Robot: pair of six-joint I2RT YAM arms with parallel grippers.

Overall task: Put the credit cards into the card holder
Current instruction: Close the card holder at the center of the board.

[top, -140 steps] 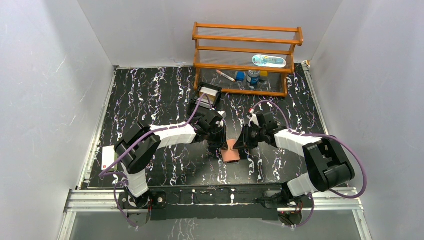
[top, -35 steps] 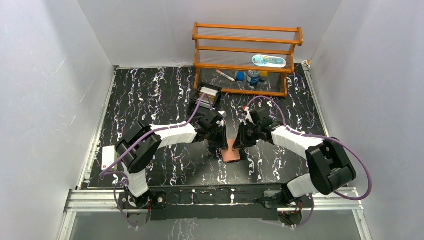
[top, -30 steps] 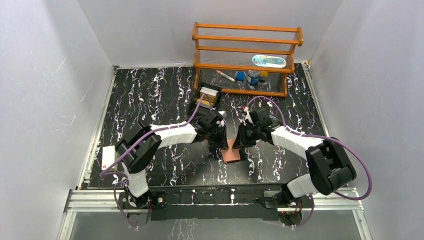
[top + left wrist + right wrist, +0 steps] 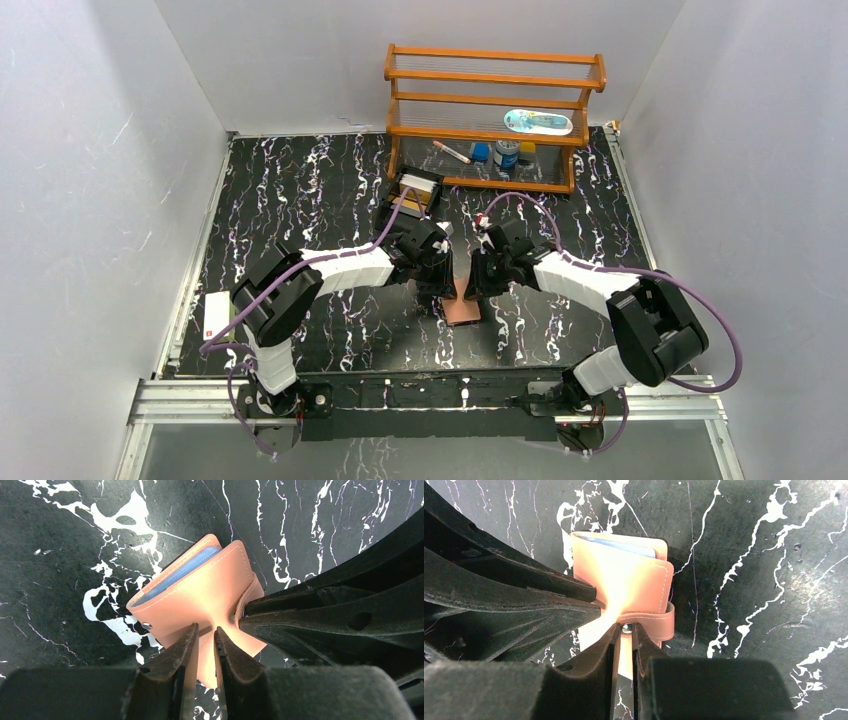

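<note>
Tan leather fills the narrow gap between the fingers of the left claw (image 4: 206, 632). They are almost closed, pinching the near edge of the cover of the card holder (image 4: 200, 592). From the other side the right claw (image 4: 625, 628) is drawn in just as far, its fingers nipping the snap tab (image 4: 656, 625) right where the metal snap button (image 4: 626, 628) sits. So both claws have hold of the same small wallet, and their tips come near each other around its middle.

The card holder is folded over but not fastened (the tab bends loose around its side). Pale blue cards (image 4: 175, 575) show edge-on between its two covers. In the top view it sits between the two claws, over the middle of the near half of the black, white-veined table (image 4: 300, 200). Whether its far end rests on the surface I cannot tell.

Farther back, well apart from the holder, a black tray (image 4: 404, 180) with cards in it stands just before a wooden rack (image 4: 495, 110) at the table's far edge.
</note>
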